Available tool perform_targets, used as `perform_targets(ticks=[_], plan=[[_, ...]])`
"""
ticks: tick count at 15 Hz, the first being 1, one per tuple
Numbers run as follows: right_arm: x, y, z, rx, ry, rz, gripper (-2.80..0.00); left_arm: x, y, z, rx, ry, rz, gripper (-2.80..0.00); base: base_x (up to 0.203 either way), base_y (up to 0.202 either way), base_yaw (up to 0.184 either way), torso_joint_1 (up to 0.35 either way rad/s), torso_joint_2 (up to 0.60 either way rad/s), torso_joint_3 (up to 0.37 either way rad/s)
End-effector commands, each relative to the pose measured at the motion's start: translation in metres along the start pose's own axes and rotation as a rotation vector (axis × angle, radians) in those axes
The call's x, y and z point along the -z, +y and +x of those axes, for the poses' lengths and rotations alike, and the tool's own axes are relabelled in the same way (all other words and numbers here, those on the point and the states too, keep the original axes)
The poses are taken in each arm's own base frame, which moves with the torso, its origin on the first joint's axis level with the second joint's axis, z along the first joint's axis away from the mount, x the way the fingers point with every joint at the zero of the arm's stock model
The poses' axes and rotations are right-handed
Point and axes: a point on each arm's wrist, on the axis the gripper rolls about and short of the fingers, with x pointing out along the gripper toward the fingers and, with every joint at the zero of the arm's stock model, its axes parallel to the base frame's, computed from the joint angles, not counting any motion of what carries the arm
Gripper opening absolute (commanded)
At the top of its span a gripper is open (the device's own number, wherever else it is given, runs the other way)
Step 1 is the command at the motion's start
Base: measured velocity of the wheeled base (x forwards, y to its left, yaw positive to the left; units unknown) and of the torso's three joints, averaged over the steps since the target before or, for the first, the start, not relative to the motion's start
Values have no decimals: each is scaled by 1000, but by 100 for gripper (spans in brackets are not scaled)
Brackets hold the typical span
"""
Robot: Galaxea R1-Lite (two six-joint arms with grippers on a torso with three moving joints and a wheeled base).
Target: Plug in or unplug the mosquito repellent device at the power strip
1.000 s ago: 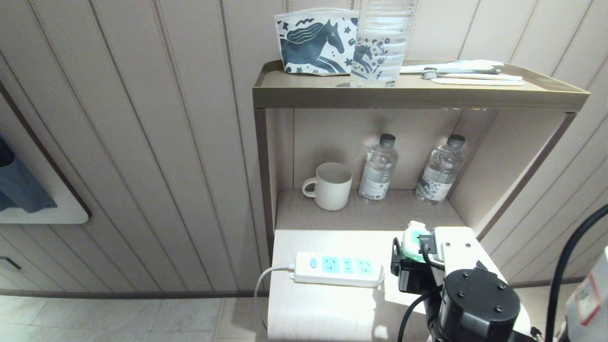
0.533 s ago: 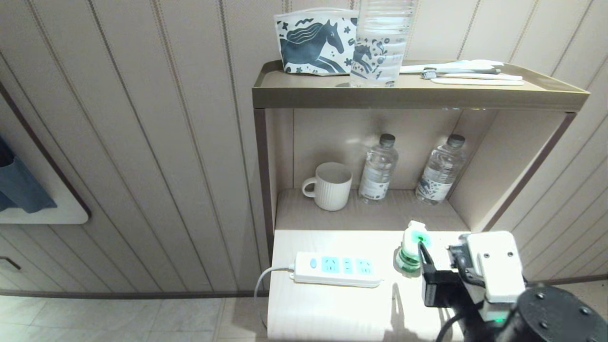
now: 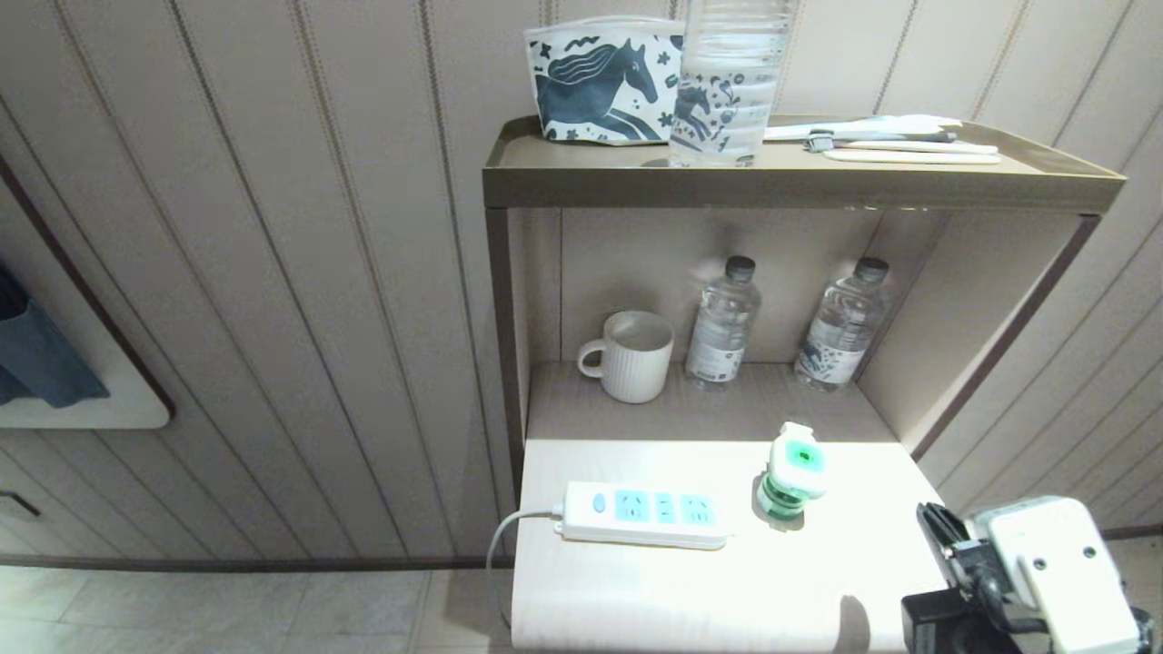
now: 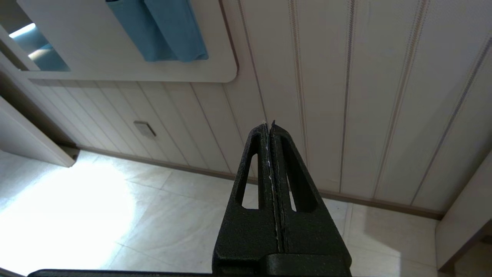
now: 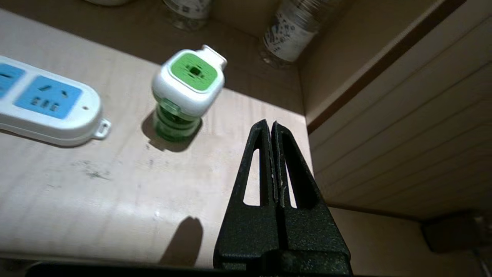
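The mosquito repellent device (image 3: 792,472) (image 5: 188,88) stands upright on its green bottle on the pale table top (image 3: 636,590), just right of the power strip (image 3: 645,513) (image 5: 50,111) and not plugged into it. The strip's blue sockets are empty. My right gripper (image 3: 934,522) (image 5: 269,125) is shut with nothing in it. It hangs off the table's near right corner, well clear of the device. My left gripper (image 4: 269,124) is shut and empty, parked away from the table, facing the wall panels and the floor.
At the back of the niche are a white mug (image 3: 631,356) and two water bottles (image 3: 722,322) (image 3: 843,325). The upper shelf (image 3: 800,186) carries a horse-print pouch (image 3: 600,82), a large bottle (image 3: 731,82) and toothbrushes (image 3: 886,143). The strip's cord (image 3: 509,536) drops off the left edge.
My right gripper was open around the device; it has drawn back to the right and toward me, and has shut empty. The device stays standing where it was.
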Motion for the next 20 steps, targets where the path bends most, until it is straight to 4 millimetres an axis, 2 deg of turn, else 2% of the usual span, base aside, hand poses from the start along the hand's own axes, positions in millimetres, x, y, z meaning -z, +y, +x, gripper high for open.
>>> perform_targets(ticks=[1,4,7,11,13,17,20], plan=[[0,-24,-6,52,6,22,-280,0,0,0,-3,-1,0,-280,0,0,0,0,0,0],[3,-56,-17,109,19,31,-280,0,0,0,-3,1,0,-280,0,0,0,0,0,0],[11,-93,-39,150,17,52,-280,0,0,0,-3,0,1,-280,0,0,0,0,0,0],[46,-126,-73,235,36,52,-280,0,0,0,-3,1,1,-280,0,0,0,0,0,0],[61,-129,-85,275,61,68,-280,0,0,0,-5,0,0,-280,0,0,0,0,0,0],[71,-119,-85,233,118,110,-280,0,0,0,-4,0,0,-280,0,0,0,0,0,0],[78,-111,-84,87,109,193,-280,0,0,0,-4,1,1,-280,0,0,0,0,0,0]])
